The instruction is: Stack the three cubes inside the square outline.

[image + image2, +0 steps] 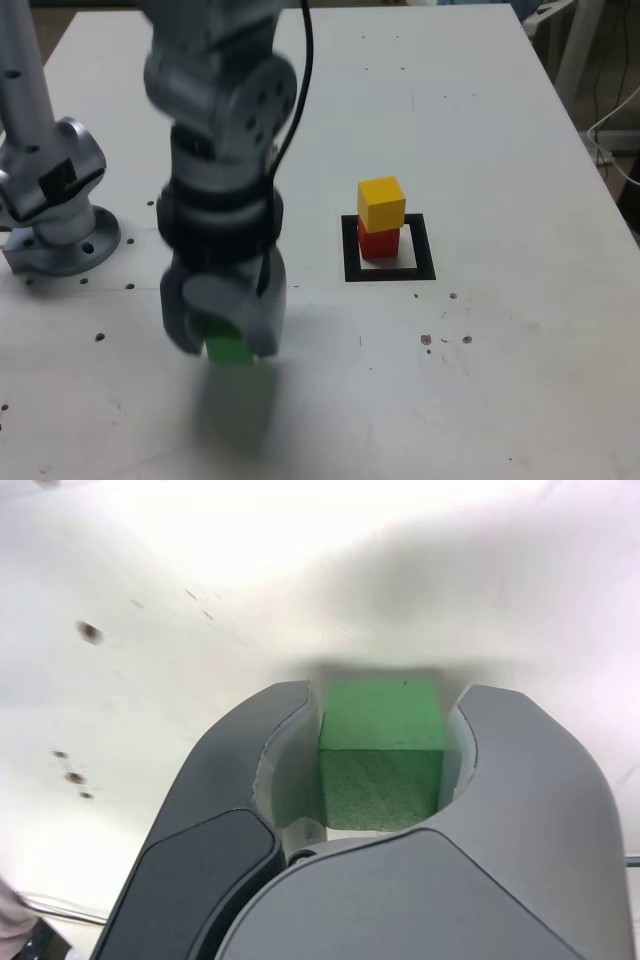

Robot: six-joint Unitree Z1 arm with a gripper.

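Nearest the exterior camera, the gripper (228, 335) points down over the front part of the white table (520, 380), toward the exterior view's left. Its two dark grey jaws are closed on the green cube (230, 348). The wrist view confirms the grip: the green cube (382, 755) sits squarely between the curved jaws of the gripper (380, 750), each jaw pressed against one side of it, with the cube's top and one side face showing. A soft shadow lies on the table under the cube; the cube hangs above the surface.

A few small dark specks (445, 340) dot the table between the gripper and the front right of the exterior view.

Farther back, to the exterior view's right of the gripper and well apart from it, lies the square outline (389, 271), black tape with a white centre. Inside it stands the red cube (379, 243), and the yellow cube (382, 203) sits on top of it, turned slightly so its edges do not line up with the red one below.

At the exterior view's left edge, the arm's silver base (62, 240) stands on the table. A black cable (305, 70) runs down along the arm's upper part.
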